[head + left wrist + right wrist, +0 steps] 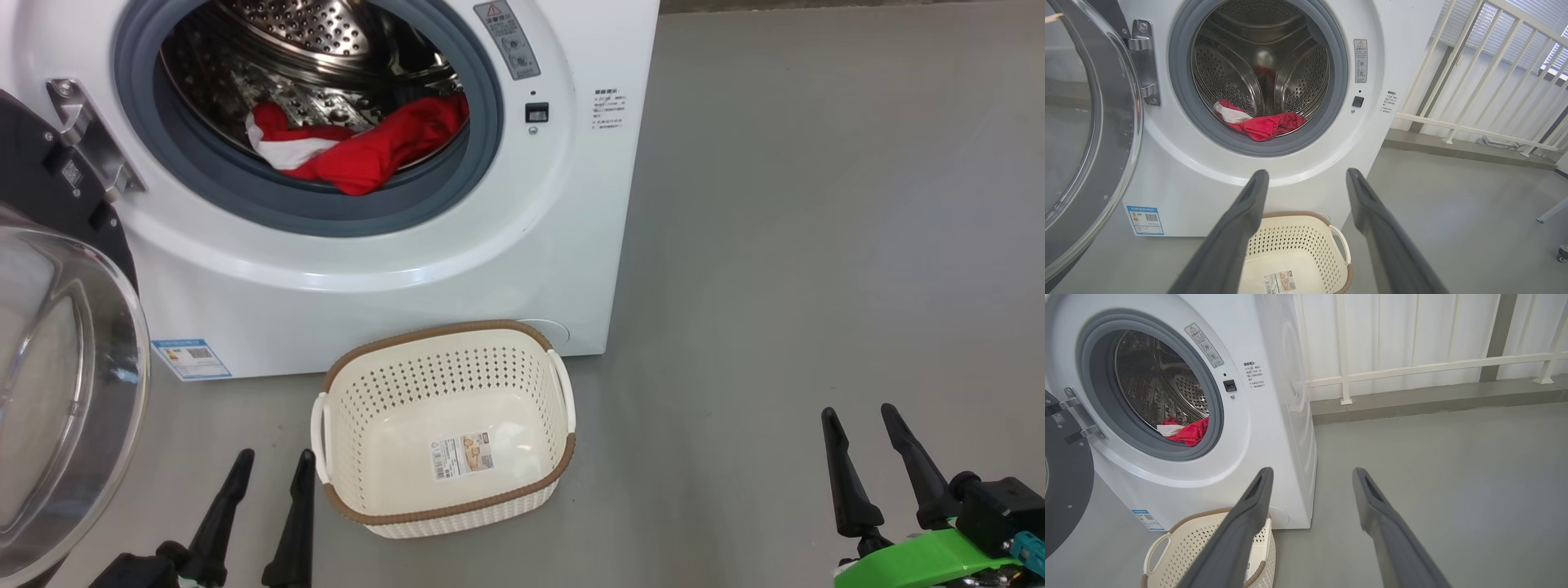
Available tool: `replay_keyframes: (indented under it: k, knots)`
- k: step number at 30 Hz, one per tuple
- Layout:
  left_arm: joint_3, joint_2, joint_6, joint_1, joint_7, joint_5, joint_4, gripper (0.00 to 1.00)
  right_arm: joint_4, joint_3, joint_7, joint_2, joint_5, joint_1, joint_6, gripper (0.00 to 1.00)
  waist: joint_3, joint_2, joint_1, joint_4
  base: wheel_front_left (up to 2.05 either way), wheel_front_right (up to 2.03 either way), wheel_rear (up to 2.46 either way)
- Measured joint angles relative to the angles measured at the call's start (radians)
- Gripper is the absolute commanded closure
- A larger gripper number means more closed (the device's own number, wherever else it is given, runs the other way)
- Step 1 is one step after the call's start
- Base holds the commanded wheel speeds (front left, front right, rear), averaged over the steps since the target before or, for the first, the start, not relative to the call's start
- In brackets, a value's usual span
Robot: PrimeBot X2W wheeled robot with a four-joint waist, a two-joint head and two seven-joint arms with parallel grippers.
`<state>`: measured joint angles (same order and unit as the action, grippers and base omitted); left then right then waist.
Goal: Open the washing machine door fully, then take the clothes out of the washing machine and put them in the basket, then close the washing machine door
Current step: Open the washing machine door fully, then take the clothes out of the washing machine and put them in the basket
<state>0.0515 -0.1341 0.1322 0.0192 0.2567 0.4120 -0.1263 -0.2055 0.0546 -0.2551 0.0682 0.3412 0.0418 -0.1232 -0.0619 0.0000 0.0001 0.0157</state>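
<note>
At the far left the washing machine door (65, 351) stands swung wide, a glossy black rim round a bulging clear glass bowl. Near it the left gripper (276, 456) has its dark tapered fingers apart, empty. The boxy white washing machine (392, 278) shows a grey rubber ring and a perforated steel drum, where the clothes (359, 147) lie in a soft red-and-white heap. Just before it on the smooth grey floor (816, 204) sits the cream perforated basket (424, 333) with its brown woven-look rim. At the near right the right gripper (859, 411) is spread too, empty.
</note>
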Motion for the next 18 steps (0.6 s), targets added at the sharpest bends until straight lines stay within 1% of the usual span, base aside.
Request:
replay_keyframes:
  k: [18]
  knots:
    - [0.005,-0.002,0.000,-0.005,0.000,0.002,-0.009,0.00,0.004,0.009,0.000,-0.006,-0.002,0.000,0.000,0.00,-0.016,0.0000,0.0000,-0.008,0.00,0.00,0.00]
